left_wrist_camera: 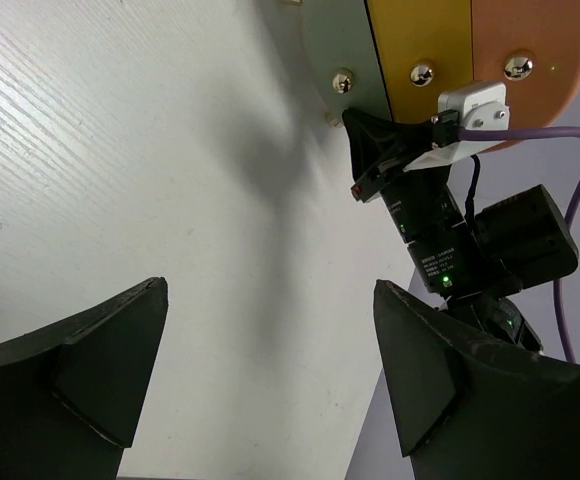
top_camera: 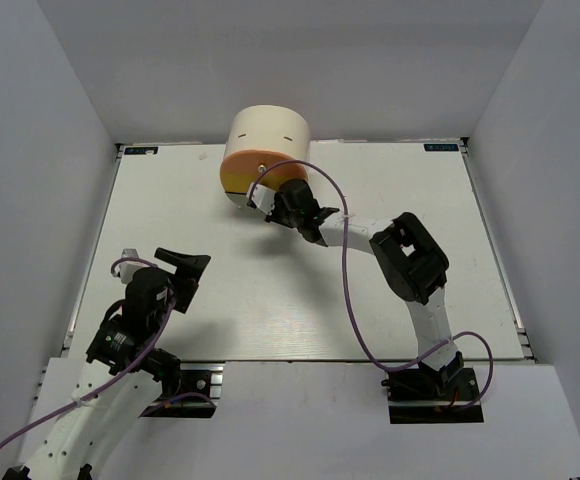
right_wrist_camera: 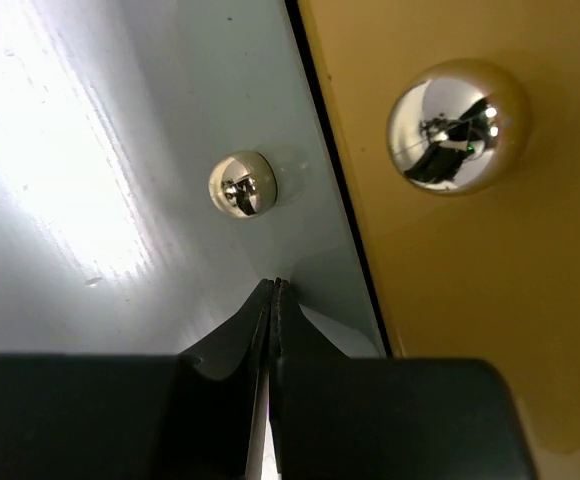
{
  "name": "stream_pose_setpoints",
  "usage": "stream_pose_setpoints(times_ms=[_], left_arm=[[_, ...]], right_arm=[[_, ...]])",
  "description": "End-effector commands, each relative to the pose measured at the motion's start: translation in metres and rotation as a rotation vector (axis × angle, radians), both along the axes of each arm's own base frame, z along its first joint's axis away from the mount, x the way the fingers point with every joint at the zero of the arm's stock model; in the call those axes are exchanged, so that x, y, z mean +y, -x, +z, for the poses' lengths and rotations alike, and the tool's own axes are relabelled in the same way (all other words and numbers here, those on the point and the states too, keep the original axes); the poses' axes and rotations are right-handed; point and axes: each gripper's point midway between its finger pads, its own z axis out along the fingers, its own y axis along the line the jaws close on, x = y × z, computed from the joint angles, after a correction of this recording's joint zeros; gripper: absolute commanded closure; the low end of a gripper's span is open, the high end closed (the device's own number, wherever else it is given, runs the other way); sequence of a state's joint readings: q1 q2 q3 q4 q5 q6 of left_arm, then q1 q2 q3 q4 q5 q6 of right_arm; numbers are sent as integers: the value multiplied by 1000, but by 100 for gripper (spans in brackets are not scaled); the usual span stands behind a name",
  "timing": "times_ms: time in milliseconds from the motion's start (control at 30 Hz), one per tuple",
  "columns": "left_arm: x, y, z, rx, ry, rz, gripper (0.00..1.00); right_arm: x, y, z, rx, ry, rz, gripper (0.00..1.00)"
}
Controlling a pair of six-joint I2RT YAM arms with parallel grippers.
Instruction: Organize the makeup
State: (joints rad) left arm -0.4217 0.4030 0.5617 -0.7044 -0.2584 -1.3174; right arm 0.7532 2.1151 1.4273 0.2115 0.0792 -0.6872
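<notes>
Right wrist view shows the right tool (right_wrist_camera: 273, 290) pinched fully shut with nothing between its fingers. Its tip sits against the pale grey-green drawer front (right_wrist_camera: 120, 150) of the round box (top_camera: 268, 135), just under that drawer's small chrome knob (right_wrist_camera: 242, 182) and close to the seam with the yellow drawer (right_wrist_camera: 450, 300). None of the makeup shows in any view, so I cannot say where it is. It may be inside the box's drawers, but that is a guess. The left tool (top_camera: 185, 262) is spread wide and holds nothing, hanging over the tabletop (top_camera: 270, 310) well away from the box, on its near left side. The main risk is probably at the knob. A shut tool cannot grip it, so the fingers must part and come up around it first. The knob is round and polished, so a shallow or off-centre pinch would likely slip off. Being so near the seam, the tip could also catch the yellow drawer's edge instead. Nothing braces the box, so a push or a pull on a stiff drawer may slide or tip the whole box rather than move the drawer. The purple cable (top_camera: 348, 290) looping by the right arm could also snag when the arm draws back.
</notes>
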Motion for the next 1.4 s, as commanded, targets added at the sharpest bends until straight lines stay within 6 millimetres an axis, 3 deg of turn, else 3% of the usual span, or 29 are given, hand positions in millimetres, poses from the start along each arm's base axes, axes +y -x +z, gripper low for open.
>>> stream_pose_setpoints(times_ms=[0,367,400,433,467,500,567,633,700,733,800,867,967,1000,1067,1133,1200,1367], left_arm=[[3,2,-8,32,-11,13,6],[2,3,-11,42,2,13,6],[1,2,-10,33,9,11,6],[0,1,-10,31,9,5,6],[-1,1,-9,26,13,4,6],[-2,-1,-6,12,18,2,6],[-6,-3,-5,2,7,-19,5],[-8,-6,2,-34,-9,-43,4],[-11,-11,11,-78,-18,-62,2],[-13,-13,16,-102,-38,-83,2],[-15,-17,25,-149,-60,-106,2],[-19,-21,35,-192,-74,-129,2],[-24,-26,46,-243,-128,-176,2],[-25,-28,47,-256,-160,-197,2],[-31,-32,53,-278,-178,-230,2],[-34,-34,55,-293,-205,-258,2],[-40,-37,57,-307,-210,-287,2],[-51,-39,53,-341,-187,-330,2]], right_arm=[[2,-24,33,-112,-66,-74,100],[-3,-18,38,-108,-84,-71,100],[2,-5,31,-67,-87,-8,100],[6,6,46,-58,-103,52,100],[13,35,36,44,-90,190,100],[15,51,38,73,-87,259,100],[15,94,51,157,-136,421,100],[5,122,62,249,-163,454,100],[-5,138,73,372,-224,429,88],[-8,143,87,387,-255,422,77],[-20,145,96,466,-299,364,70],[-33,138,115,490,-365,267,68],[-56,117,138,438,-412,100,69],[-64,110,156,383,-453,54,68],[-81,100,161,322,-470,-55,60],[-100,91,187,220,-538,-152,43],[-109,95,194,188,-554,-172,41],[-124,98,189,181,-527,-237,37]])
